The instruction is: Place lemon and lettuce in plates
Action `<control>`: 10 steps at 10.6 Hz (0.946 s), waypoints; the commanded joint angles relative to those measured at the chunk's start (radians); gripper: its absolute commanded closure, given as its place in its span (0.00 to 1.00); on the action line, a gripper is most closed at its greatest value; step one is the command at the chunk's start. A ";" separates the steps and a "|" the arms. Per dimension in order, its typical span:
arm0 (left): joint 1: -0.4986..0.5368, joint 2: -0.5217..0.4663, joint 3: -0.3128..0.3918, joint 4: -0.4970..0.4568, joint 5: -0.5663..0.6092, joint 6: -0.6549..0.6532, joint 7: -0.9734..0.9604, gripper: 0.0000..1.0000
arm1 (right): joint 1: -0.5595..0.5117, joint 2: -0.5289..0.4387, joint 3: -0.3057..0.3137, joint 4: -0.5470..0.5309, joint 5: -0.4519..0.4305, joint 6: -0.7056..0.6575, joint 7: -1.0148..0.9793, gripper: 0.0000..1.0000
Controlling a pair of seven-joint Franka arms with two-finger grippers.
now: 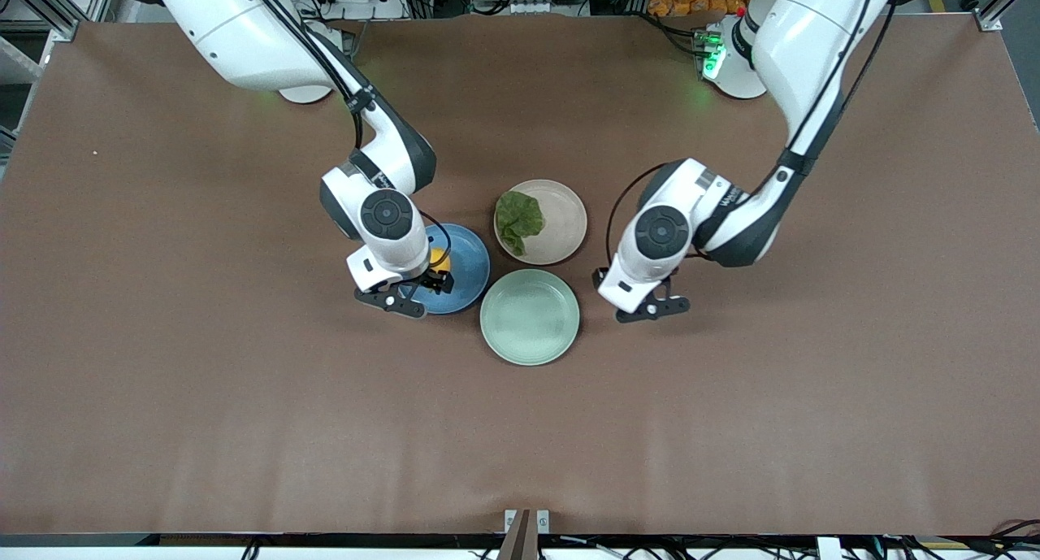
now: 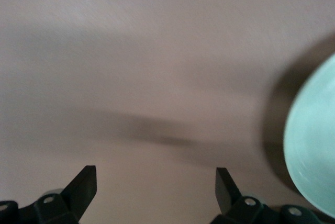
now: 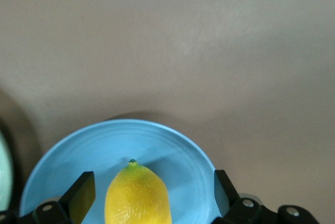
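Observation:
The lemon (image 1: 439,259) lies on the blue plate (image 1: 467,255); in the right wrist view the lemon (image 3: 137,195) sits between the open fingers, clear of both, on the blue plate (image 3: 172,145). My right gripper (image 1: 405,290) is open just above that plate. The dark green lettuce (image 1: 518,219) lies on the beige-pink plate (image 1: 561,219). My left gripper (image 1: 642,296) is open and empty over bare table beside the mint plate, toward the left arm's end; its fingers (image 2: 84,187) frame only brown mat.
A pale mint-green plate (image 1: 530,316) sits empty, nearer the front camera than the other two plates; its rim shows in the left wrist view (image 2: 314,150). The brown mat (image 1: 244,397) covers the whole table.

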 commanded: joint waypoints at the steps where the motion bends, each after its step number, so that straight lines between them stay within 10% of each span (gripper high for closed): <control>1: 0.060 -0.028 -0.005 -0.003 0.027 0.002 0.077 0.00 | -0.048 -0.088 0.012 -0.004 0.088 -0.109 -0.153 0.00; 8: 0.216 -0.090 -0.002 -0.040 0.018 -0.015 0.354 0.00 | -0.124 -0.253 -0.183 -0.001 0.200 -0.247 -0.576 0.00; 10: 0.182 -0.161 0.091 -0.124 -0.040 -0.033 0.485 0.00 | -0.130 -0.294 -0.244 0.013 0.202 -0.302 -0.685 0.00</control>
